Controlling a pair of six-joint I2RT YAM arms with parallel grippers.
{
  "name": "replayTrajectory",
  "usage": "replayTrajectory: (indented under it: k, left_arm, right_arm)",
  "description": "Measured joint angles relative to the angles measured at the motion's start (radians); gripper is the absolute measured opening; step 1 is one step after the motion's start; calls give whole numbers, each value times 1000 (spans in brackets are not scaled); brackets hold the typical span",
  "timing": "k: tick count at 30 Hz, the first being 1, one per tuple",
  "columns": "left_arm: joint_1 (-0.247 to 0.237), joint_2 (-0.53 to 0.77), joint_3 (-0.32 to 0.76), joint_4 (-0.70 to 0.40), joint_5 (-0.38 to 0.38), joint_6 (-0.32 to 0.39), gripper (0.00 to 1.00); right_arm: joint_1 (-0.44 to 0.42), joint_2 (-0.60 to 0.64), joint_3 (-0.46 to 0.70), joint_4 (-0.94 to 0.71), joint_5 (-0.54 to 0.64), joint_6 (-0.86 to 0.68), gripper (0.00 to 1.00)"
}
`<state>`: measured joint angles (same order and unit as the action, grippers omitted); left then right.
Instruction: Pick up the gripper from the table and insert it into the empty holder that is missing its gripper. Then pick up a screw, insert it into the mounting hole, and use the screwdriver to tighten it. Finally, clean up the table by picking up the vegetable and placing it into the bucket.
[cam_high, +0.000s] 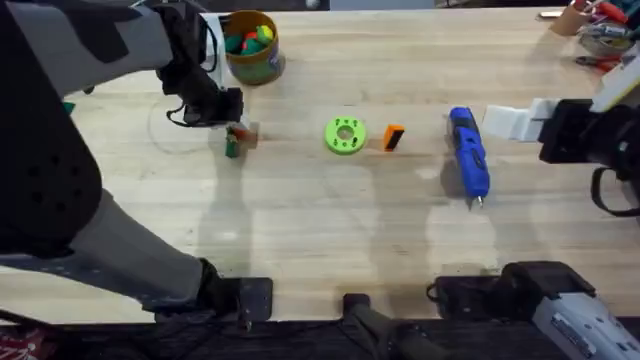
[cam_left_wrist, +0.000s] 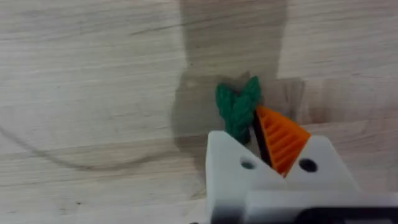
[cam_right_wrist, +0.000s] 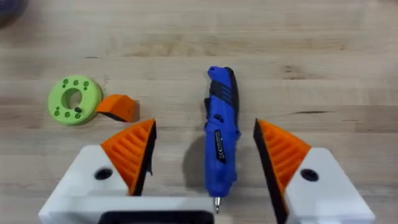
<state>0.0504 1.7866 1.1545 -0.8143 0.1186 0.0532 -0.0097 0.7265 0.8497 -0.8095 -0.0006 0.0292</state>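
Observation:
The small dark-green knobbly vegetable (cam_left_wrist: 235, 109) is pinched between the white fingers and orange pads of my left gripper (cam_left_wrist: 250, 127). From overhead, the left gripper (cam_high: 236, 132) holds the vegetable (cam_high: 232, 148) just over the table, in front of the yellow-orange bucket (cam_high: 252, 48). The blue screwdriver (cam_high: 468, 155) lies on the table right of centre. My right gripper (cam_right_wrist: 204, 130) hangs open above the screwdriver (cam_right_wrist: 221, 137), one orange pad on each side. From overhead, the right gripper (cam_high: 505, 122) is just right of the screwdriver.
A lime-green round disc with holes (cam_high: 345, 135) lies mid-table with a small orange wedge piece (cam_high: 393, 137) beside it. Both also show in the right wrist view, the disc (cam_right_wrist: 73, 99) and the wedge (cam_right_wrist: 118, 107). Tools lie at the far right corner (cam_high: 600, 35).

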Motion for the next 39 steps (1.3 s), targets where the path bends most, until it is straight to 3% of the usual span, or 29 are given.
replayTrajectory:
  k: [19,39]
  left_arm:
    - [1,-29,0,10,27,0,3]
    - [1,-573,0,-228,50,0,3]
  right_arm:
    - [0,0,0,0,0,0,912]
    - [0,0,0,-1,0,0,912]
